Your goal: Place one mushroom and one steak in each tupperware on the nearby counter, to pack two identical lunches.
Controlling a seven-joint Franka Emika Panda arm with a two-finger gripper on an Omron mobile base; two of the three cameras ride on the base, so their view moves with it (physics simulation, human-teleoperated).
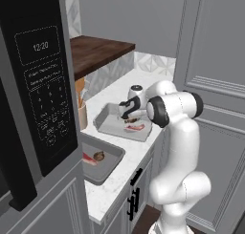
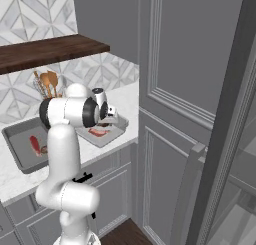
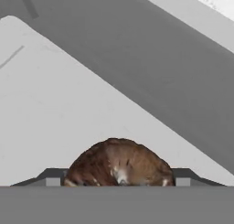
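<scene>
The gripper (image 1: 128,112), jaws spread around a mushroom (image 3: 119,162), hangs low inside the far tupperware (image 1: 109,123), right beside its steak (image 1: 135,128).

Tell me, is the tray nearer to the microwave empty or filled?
Filled. The near tupperware holds one steak and one mushroom, lying side by side on its grey floor.

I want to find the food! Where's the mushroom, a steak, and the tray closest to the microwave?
Mushroom (image 3: 119,162): hand view, middle of its brown cap.
Steak (image 1: 135,127): left base view, middle of the red slab.
Near tray (image 1: 114,157): left base view, its right rim.
</scene>
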